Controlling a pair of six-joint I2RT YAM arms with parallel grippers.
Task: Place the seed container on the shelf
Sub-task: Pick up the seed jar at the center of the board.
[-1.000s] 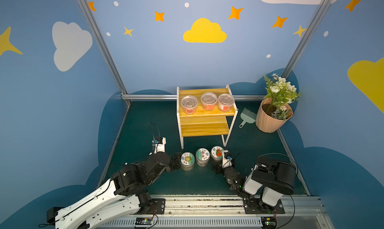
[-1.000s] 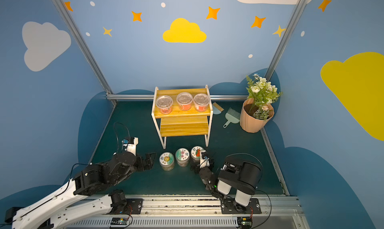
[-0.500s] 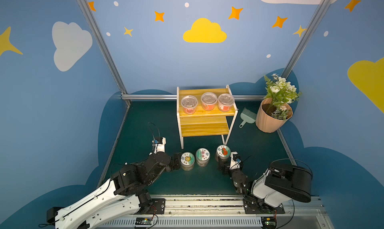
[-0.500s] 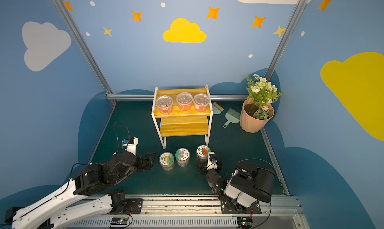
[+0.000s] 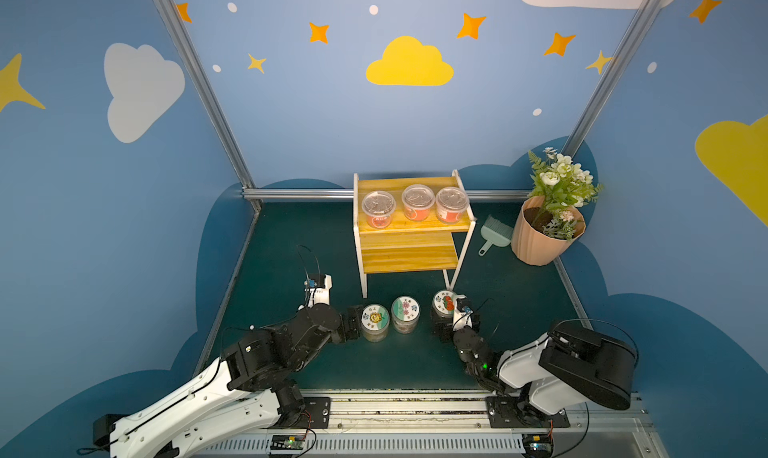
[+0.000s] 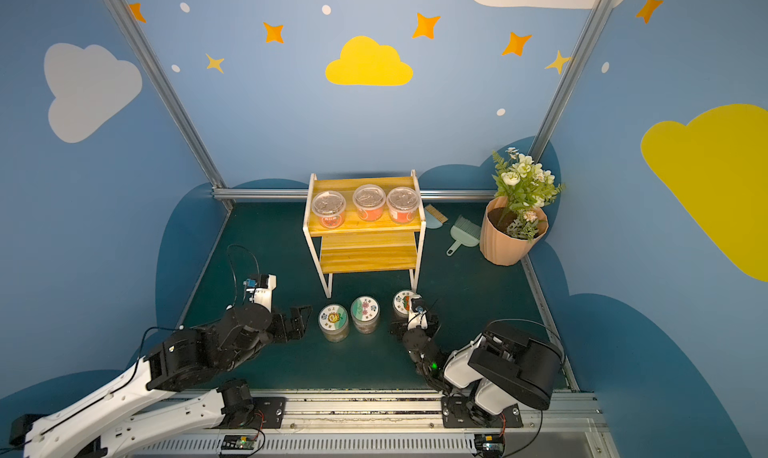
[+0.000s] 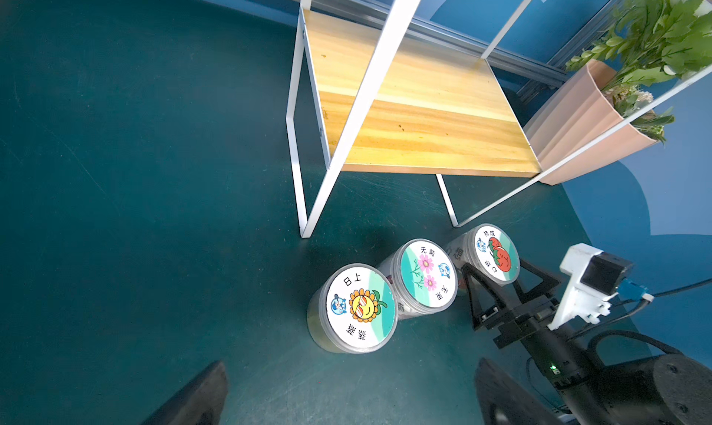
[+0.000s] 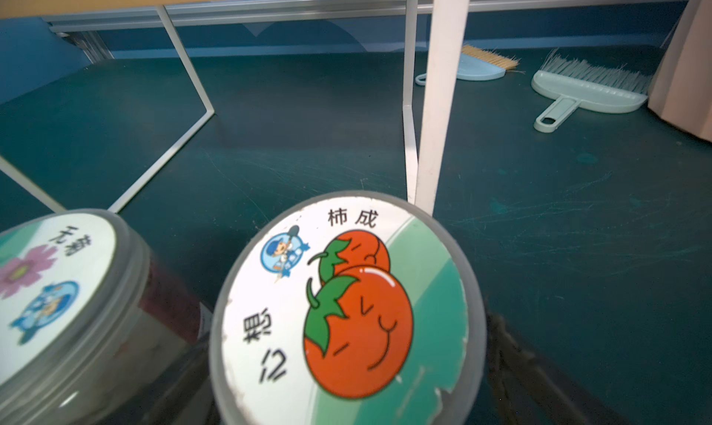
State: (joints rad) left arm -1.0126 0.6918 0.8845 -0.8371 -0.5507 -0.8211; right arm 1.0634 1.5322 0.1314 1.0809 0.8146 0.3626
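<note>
Covering the booth from wall to wall, the dark green floor (image 5: 291,248) carries everything else. The left arm (image 5: 257,356) and the right arm (image 5: 582,364) reach in from the near rail, both stretched low toward the middle. Near the back edge stands the shelf (image 5: 409,258), two yellow-orange planks in a thin white frame. Its top plank holds three clear tubs (image 5: 415,202) in a row. To the shelf's right, a peach flower pot (image 5: 540,244) sits in the corner.

Three lidded containers stand in a row on the floor just in front of the shelf's legs. They are the sunflower-lidded container (image 5: 375,317), the flower-lidded container (image 5: 405,309) beside it, and the tomato-lidded seed container (image 5: 441,300), close to the shelf's front right leg.

The right gripper (image 7: 495,272) has its jaws spread wide, one on each side of the tomato-lidded seed container. Whether they touch its wall is hidden under the lid rim in the right wrist view. The left gripper (image 7: 348,388) is also parted, over bare floor, near the sunflower-lidded container but apart from it.

A green hand brush (image 5: 494,233) lies between the shelf and the pot, and a blue brush (image 6: 434,218) lies just behind the shelf's right side.
</note>
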